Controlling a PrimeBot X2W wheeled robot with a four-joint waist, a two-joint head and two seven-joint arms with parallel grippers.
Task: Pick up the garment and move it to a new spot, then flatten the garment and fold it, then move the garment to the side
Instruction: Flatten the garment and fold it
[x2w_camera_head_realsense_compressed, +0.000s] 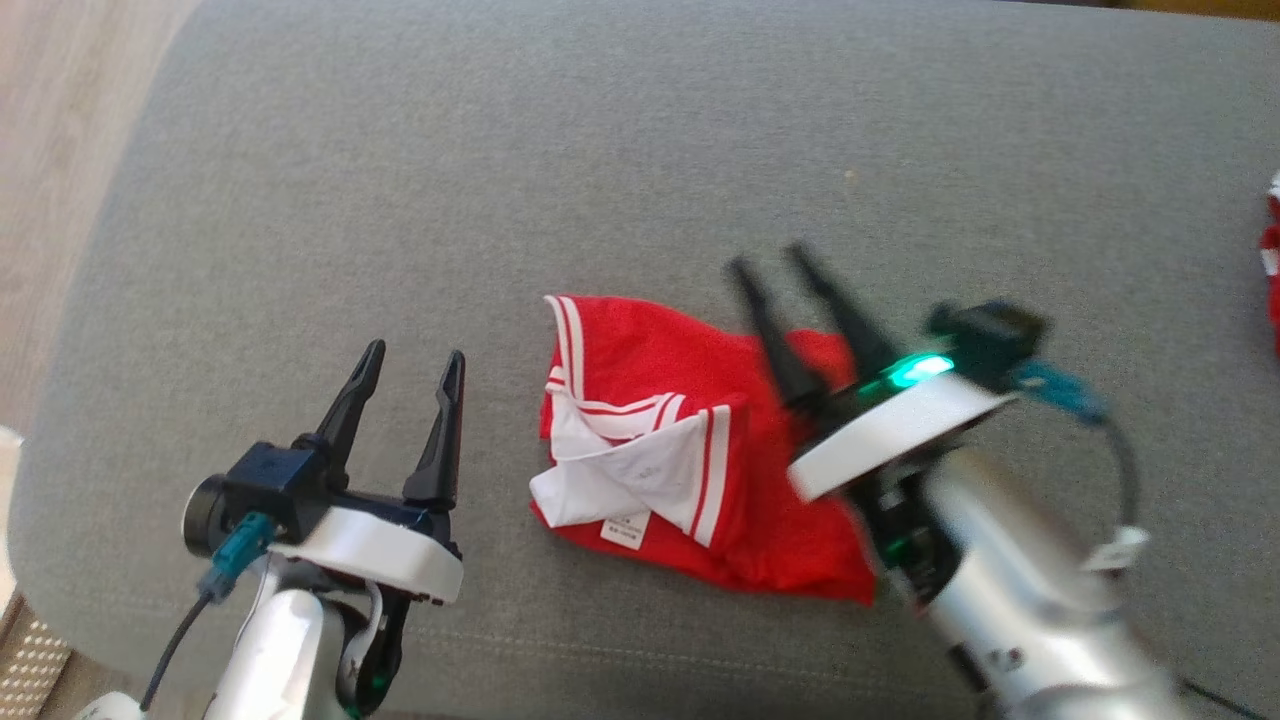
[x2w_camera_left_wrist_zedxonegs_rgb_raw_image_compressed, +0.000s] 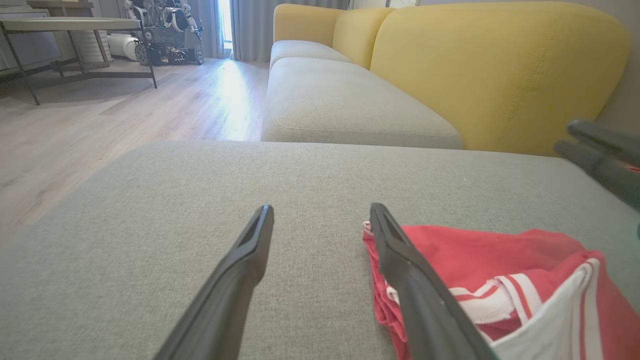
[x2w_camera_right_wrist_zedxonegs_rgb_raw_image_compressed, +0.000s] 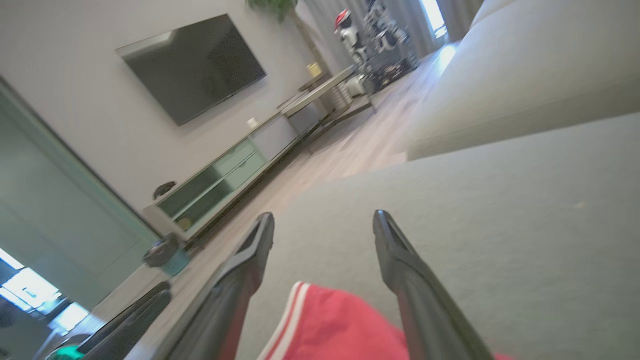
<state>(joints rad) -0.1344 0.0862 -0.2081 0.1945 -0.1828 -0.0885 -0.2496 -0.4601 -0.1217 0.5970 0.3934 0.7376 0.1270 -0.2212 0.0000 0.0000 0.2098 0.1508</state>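
— Where's the garment (x2w_camera_head_realsense_compressed: 690, 440)?

— Lying folded in a rough bundle on the grey cushion (x2w_camera_head_realsense_compressed: 500, 200), roughly in the middle, between the two arms. It's red with white stripes, and part of it is turned so the white inside shows.

— Is either arm holding it?

— No. The left gripper (x2w_camera_head_realsense_compressed: 416, 352) hovers just beside its left edge, fingers spread wide with nothing between them. The right gripper (x2w_camera_head_realsense_compressed: 768, 258) is over the cloth's right part and a bit blurred, but its fingers stand apart too, and they're empty.

— So which step is this?

— I'd say the end of the folding. The thing is down on the cushion and already folded over itself into a rough rectangle.

— And next?

— My guess is that the folded garment needs to be moved to the side. The flipped part near the front can stay as it is.

— Any writing on it?

— There's a small white tag (x2w_camera_head_realsense_compressed: 625, 528) at the near edge, with dark print too small to read. I can't make out a brand.
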